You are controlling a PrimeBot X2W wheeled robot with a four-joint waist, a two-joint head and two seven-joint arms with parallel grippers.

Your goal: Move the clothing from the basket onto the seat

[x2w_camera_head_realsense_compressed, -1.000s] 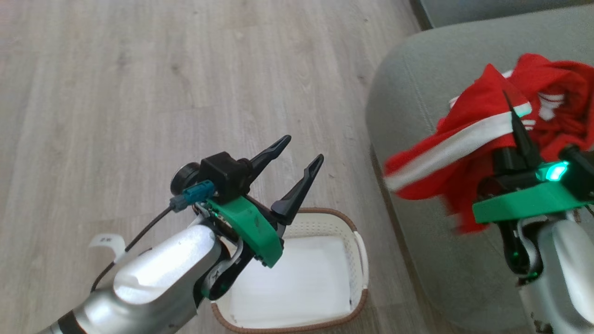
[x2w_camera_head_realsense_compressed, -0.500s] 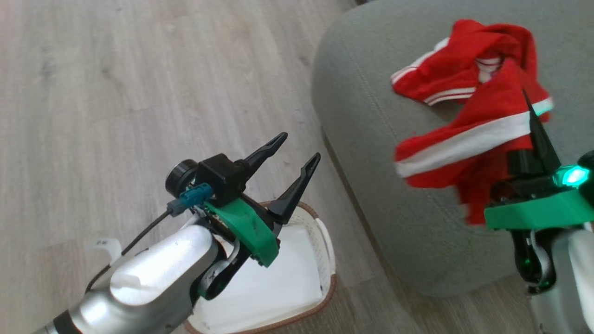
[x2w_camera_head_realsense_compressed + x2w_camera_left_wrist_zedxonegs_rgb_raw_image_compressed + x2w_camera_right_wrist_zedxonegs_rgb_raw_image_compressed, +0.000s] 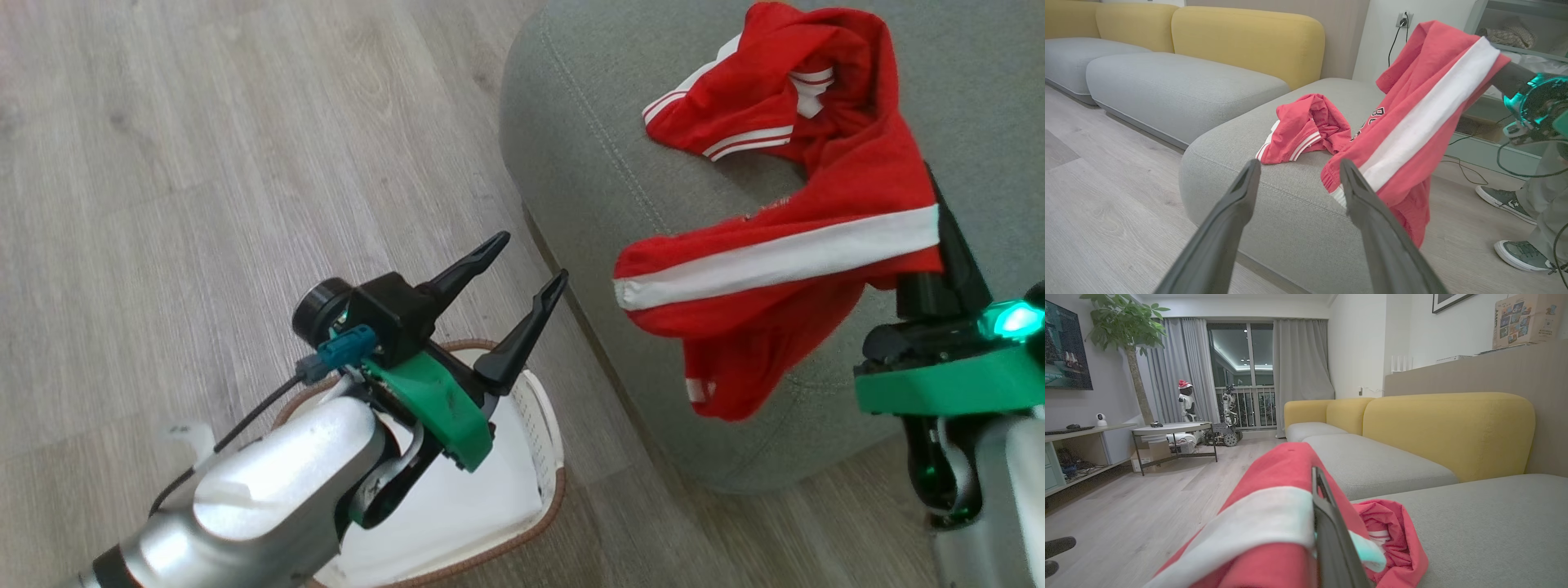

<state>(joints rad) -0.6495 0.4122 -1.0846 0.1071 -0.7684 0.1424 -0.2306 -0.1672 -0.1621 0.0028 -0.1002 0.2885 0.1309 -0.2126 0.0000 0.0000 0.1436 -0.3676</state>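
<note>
Pale wood floor (image 3: 204, 163) is stretching across the room, yellow sofa backs (image 3: 1249, 41) behind. The basket (image 3: 545, 433) is sitting on the floor holding a white liner (image 3: 482, 506); above it the left end effector (image 3: 531, 258) is hovering, spread wide, empty. Some clothing (image 3: 759, 98) is lying on the seat (image 3: 588, 163); more is hanging at its front edge from the clamped right end effector (image 3: 951, 253).

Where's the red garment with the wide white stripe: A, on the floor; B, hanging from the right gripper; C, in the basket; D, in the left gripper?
B: the striped garment hangs from the shut right gripper over the cushion; the left gripper is open and empty.
</note>
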